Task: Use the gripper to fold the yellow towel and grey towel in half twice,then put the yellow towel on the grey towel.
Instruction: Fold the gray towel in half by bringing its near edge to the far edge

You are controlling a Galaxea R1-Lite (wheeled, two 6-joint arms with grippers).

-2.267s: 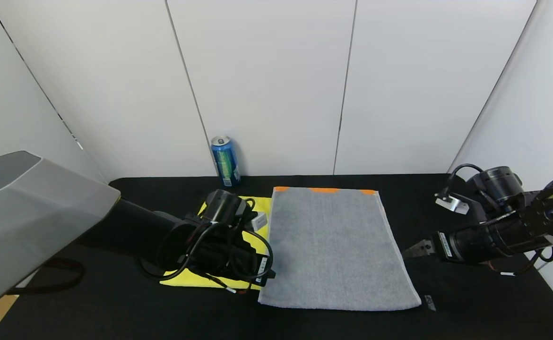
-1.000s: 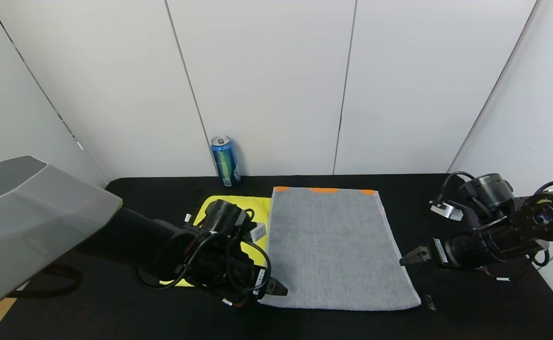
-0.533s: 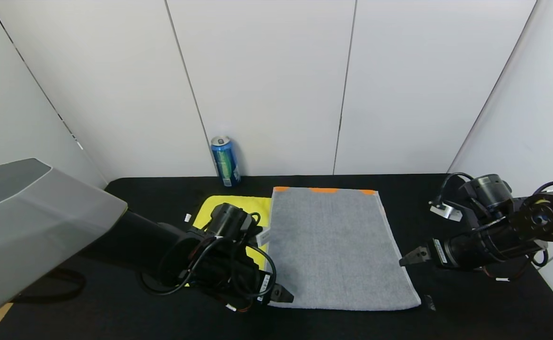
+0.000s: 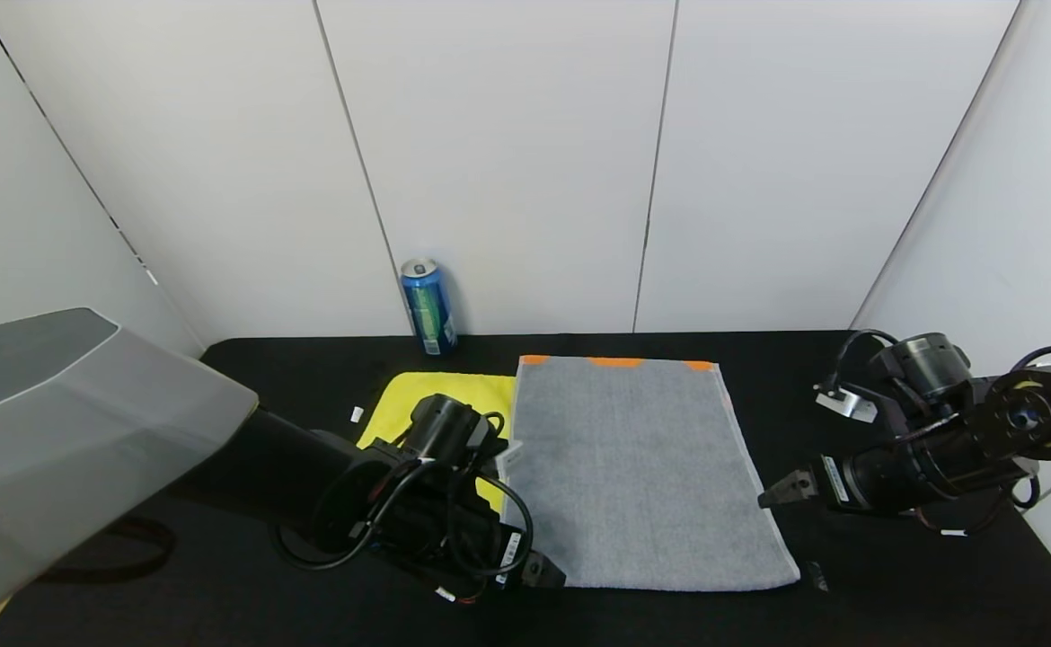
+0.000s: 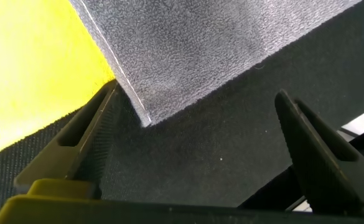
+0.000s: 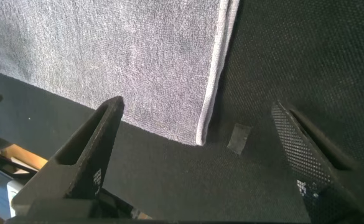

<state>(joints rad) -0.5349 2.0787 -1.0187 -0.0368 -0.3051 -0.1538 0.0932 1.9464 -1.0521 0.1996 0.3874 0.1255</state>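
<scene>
The grey towel [image 4: 638, 467] lies flat in the middle of the black table, its orange band at the far end. The yellow towel [image 4: 440, 395] lies to its left, partly hidden under my left arm. My left gripper [image 4: 548, 572] is open and low at the grey towel's near-left corner [image 5: 145, 118], fingers either side of it. My right gripper [image 4: 772, 494] is open, just right of the towel's right hem, above its near-right corner [image 6: 201, 138]. Both hold nothing.
A blue drink can [image 4: 428, 306] stands at the table's back edge, left of centre. A small grey tape mark [image 6: 238, 137] sits on the table by the towel's near-right corner. White wall panels stand behind the table [image 4: 894, 593].
My left gripper has moved right and toward the table's near edge, off the yellow towel, to the grey towel's near-left corner. My right gripper has dropped slightly beside the right hem.
</scene>
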